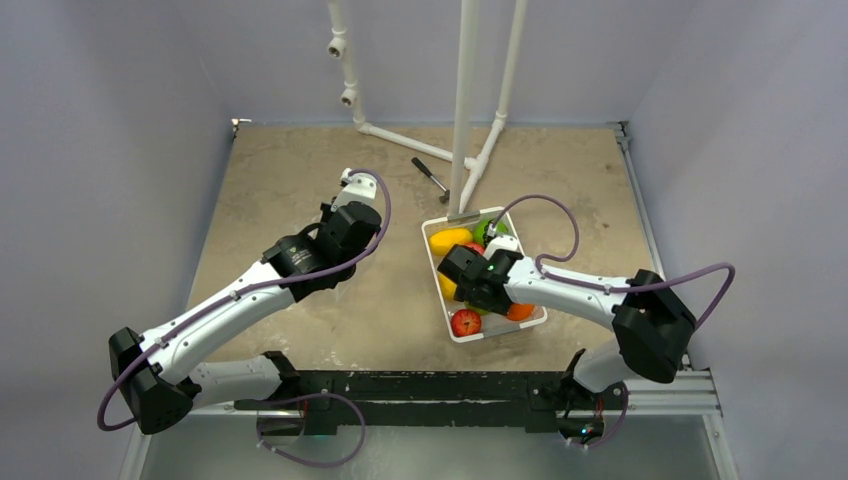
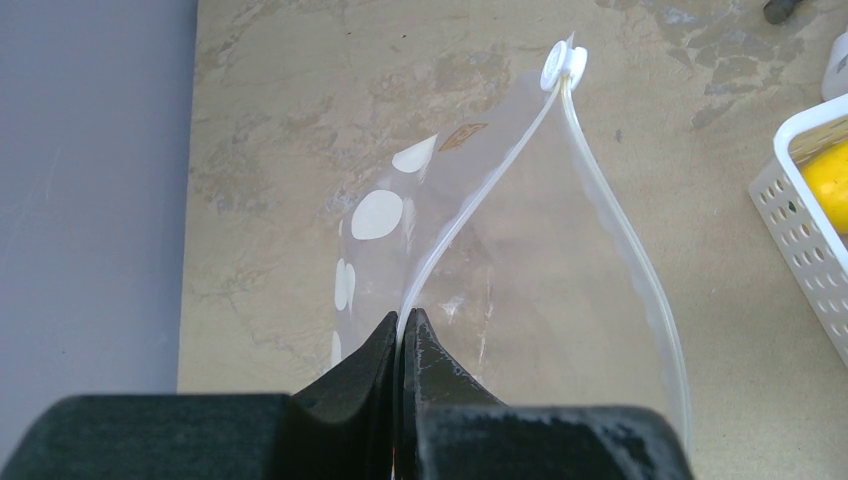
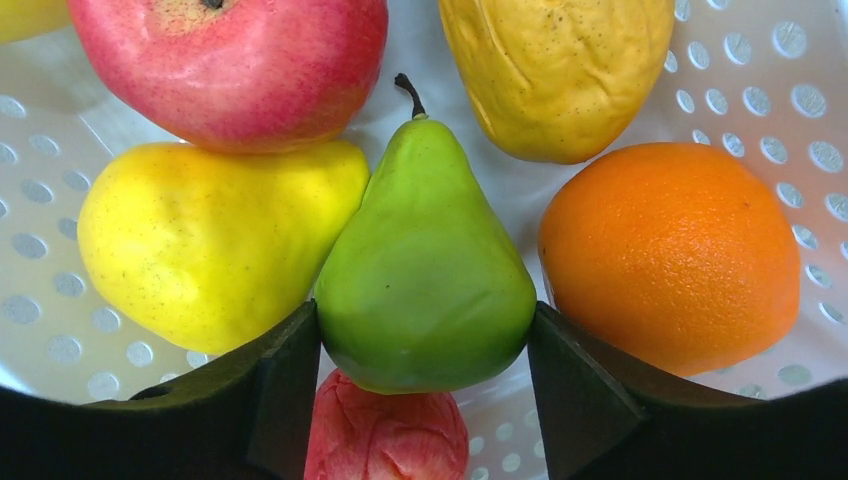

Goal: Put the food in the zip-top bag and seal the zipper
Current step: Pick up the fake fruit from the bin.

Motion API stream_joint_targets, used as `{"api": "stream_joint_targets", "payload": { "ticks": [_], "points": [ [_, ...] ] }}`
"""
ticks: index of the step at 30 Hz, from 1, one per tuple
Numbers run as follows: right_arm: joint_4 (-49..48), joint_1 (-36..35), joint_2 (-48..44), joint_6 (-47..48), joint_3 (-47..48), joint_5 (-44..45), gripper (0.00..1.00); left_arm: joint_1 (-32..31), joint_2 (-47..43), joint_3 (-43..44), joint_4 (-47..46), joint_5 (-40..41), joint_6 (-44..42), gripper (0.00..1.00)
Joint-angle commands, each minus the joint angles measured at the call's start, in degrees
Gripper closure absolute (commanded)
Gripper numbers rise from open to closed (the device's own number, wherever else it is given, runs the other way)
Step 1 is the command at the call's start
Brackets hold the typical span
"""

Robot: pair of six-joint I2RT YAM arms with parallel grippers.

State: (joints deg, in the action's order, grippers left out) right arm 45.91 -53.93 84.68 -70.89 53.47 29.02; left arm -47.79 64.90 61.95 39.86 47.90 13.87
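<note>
The right jaws are gripping the belly of the green pear [image 3: 425, 270], one inner face against each flank; how firmly, I cannot tell. The pear is lying wedged between a yellow fruit [image 3: 210, 235] and the orange [image 3: 670, 255], with a red apple [image 3: 230, 60] beyond its stem, all inside the white tray [image 1: 432, 262]. Being glossy and tapered, it is likely to squirt out of a loose pinch, and the touching neighbours are at risk of being dragged or rolled as it lifts.

The left jaws are clamped together on the zipper [image 2: 474, 215], holding one lip of the zip-top bag [image 2: 520, 280] up off the surface [image 1: 300, 170]. The other lip is bowing outward, so the mouth is gaping, with the slider [image 2: 563, 66] sitting at its far end. Only one lip is being held, so the opening could fold shut, or a dropped fruit could catch the strip and tear it free.

A strip of bare surface is lying between bag and tray, giving room for the carry. Farther back, the white pipe frame [image 1: 465, 100] is standing just behind the tray, limiting any high, rearward swing.
</note>
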Motion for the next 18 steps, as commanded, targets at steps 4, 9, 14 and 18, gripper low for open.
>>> {"api": "stream_joint_targets", "payload": {
  "ticks": [4, 9, 14, 18],
  "points": [
    [0.6, 0.4, -1.6, -2.5, 0.0, 2.3, 0.56, -0.2, -1.3, -0.4, -2.3, 0.0, -0.7, 1.0],
    [0.8, 0.4, -4.2, -0.6, 2.1, 3.3, 0.7, -0.2, -1.3, -0.5, -2.4, 0.3, -0.6, 1.0],
    [0.8, 0.4, -7.0, 1.7, 5.6, 3.6, 0.74, -0.2, -0.9, -0.7, -2.4, 0.4, -0.6, 1.0],
    [0.8, 0.4, -9.1, 3.5, 8.0, 4.0, 0.74, -0.2, -0.8, -0.7, -2.4, 0.7, -0.5, 1.0]
  ]
}}
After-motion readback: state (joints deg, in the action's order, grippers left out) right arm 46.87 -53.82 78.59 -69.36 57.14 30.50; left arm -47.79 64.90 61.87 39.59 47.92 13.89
